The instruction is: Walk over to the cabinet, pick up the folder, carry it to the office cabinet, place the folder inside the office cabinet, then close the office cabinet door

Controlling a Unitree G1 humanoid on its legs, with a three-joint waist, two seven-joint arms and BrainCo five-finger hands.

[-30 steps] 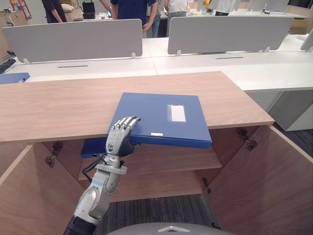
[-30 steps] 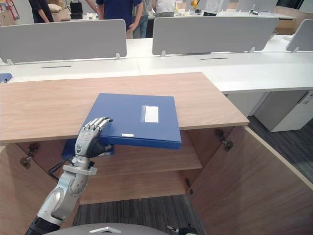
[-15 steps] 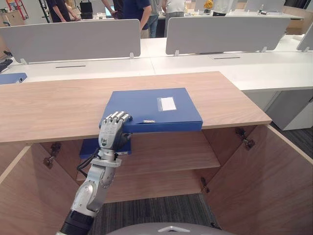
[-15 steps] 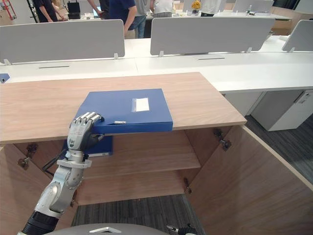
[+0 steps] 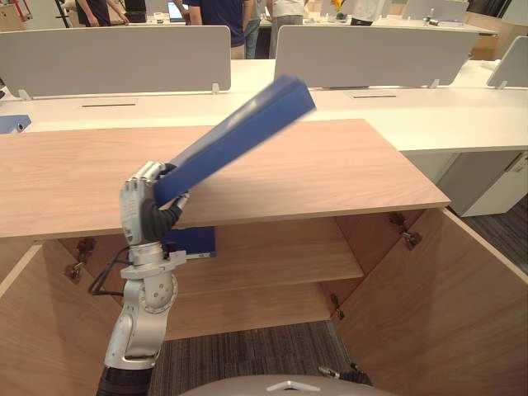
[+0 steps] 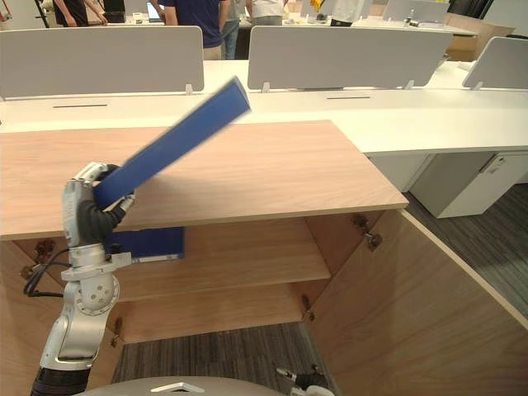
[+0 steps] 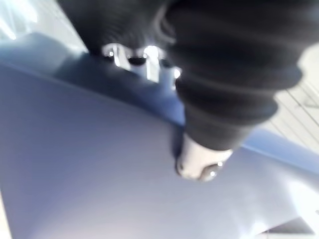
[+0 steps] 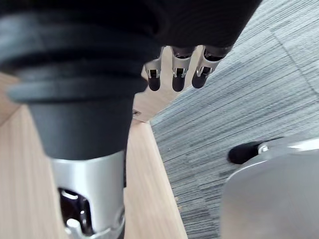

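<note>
1. Where the left hand (image 5: pixel 142 206) grasps it, the folder (image 5: pixel 235 136) is at its lowest: fingers curl over the near end, thumb under it, clenched on the blue cover.
2. Folder: blue, flat, tilted steeply. Its far end is raised high over the worktop (image 5: pixel 330 173) and its near end is held above the worktop's front edge, left of centre. It does not touch the wood.
3. Worktop: wood-grain top of the cabinet (image 5: pixel 371 239).
4. Cabinet: left door (image 5: pixel 33 330) and right door (image 5: pixel 445 313) both swung wide open toward the robot.
5. Shelf (image 5: pixel 280 256): wood, inside the cabinet.
6. Second folder (image 5: pixel 191 241): blue, lying flat on the shelf at its left end, just behind the left hand.
7. Right hand (image 8: pixel 177 69): fingers relaxed and hanging loose, holding nothing, above grey carpet (image 8: pixel 249 89) beside a wooden panel.
8. Desks (image 5: pixel 412 107): white, behind the cabinet, each with a grey divider (image 5: pixel 371 54) standing upright.
9. People (image 5: pixel 219 12): standing at the far back of the room.
</note>
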